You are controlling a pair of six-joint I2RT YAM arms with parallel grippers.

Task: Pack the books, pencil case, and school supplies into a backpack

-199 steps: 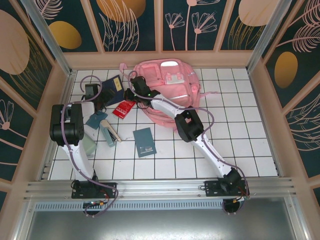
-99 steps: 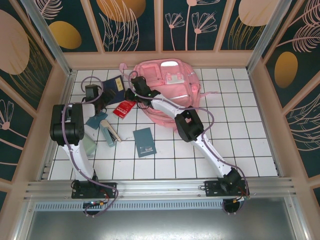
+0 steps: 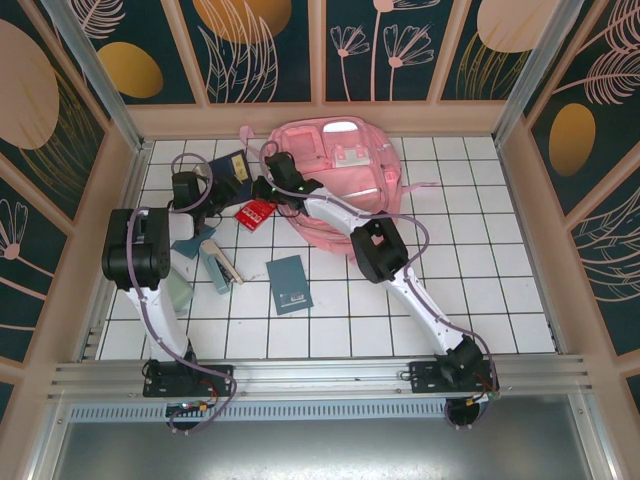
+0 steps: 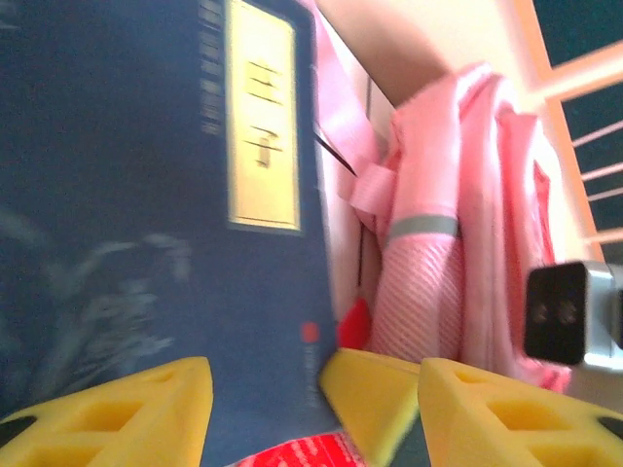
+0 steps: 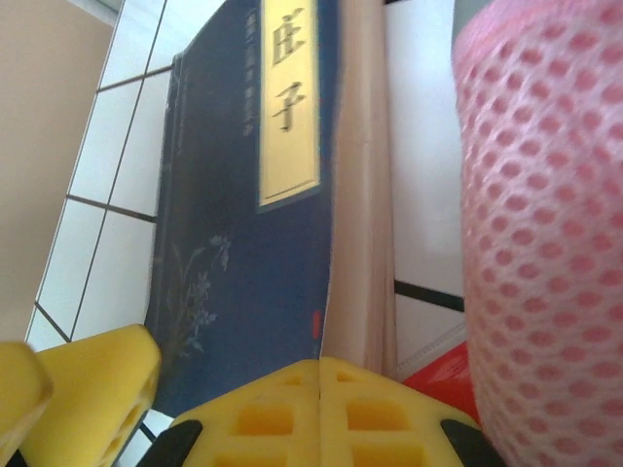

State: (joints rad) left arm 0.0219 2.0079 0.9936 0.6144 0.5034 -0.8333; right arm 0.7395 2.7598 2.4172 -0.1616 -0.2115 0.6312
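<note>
Navy book (image 4: pixel 146 195) on tiles left of backpack (image 3: pixel 350 175), just ahead of left gripper (image 4: pixel 311 389); fingers apart, one over cover. Right gripper (image 5: pixel 321 389) fingers together beside book's tan edge and backpack mesh. Left arm folded; right arm stretched diagonally

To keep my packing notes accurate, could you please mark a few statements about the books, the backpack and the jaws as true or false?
1. The navy book lies outside the backpack, to its left. True.
2. The right gripper has its jaws wide open. False: they are shut together.
3. A teal book lies flat on the tiles, apart from the backpack. True.
4. The red piece is already packed inside the backpack. False: it lies on the tiles beside the backpack's left edge, near the navy book.
</note>
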